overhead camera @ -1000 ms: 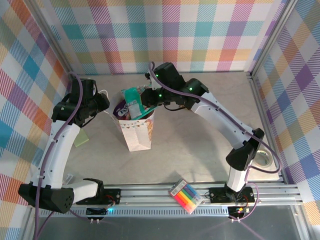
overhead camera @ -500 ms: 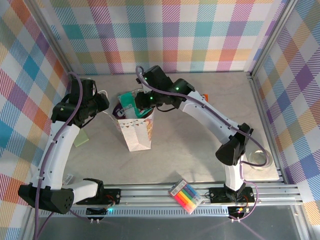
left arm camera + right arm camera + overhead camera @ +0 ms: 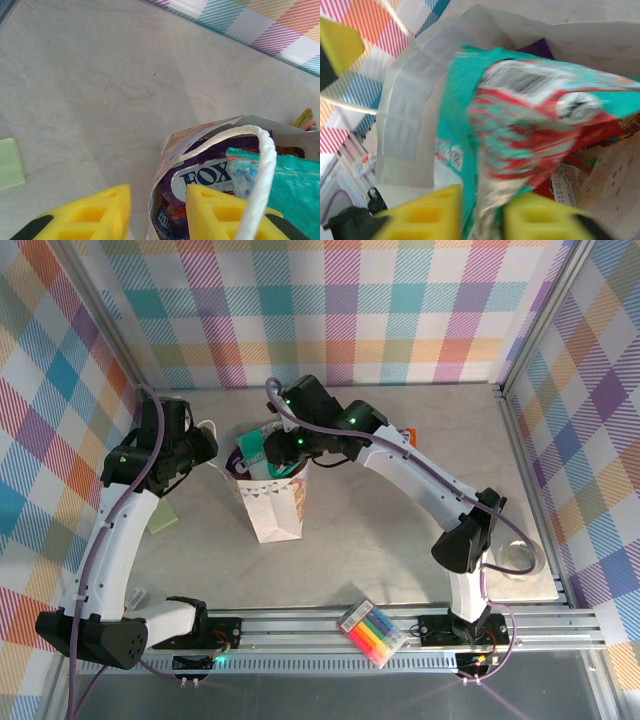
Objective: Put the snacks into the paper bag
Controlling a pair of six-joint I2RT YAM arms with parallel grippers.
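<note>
One teal packet [image 3: 258, 445] aslant in bag [image 3: 275, 510]; left fingers [image 3: 95, 215] apart, right fingers' [image 3: 430, 210] grip unclear

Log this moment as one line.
right tool: teal packet between fingers, in paper bag mouth | left tool: open, straddling bag wall

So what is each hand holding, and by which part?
Right hand: one end of the glossy teal snack packet sits between its fingers; whether gripped cannot be told. Left hand: nothing pinched, fingers straddling the rim of the white paper bag.
</note>
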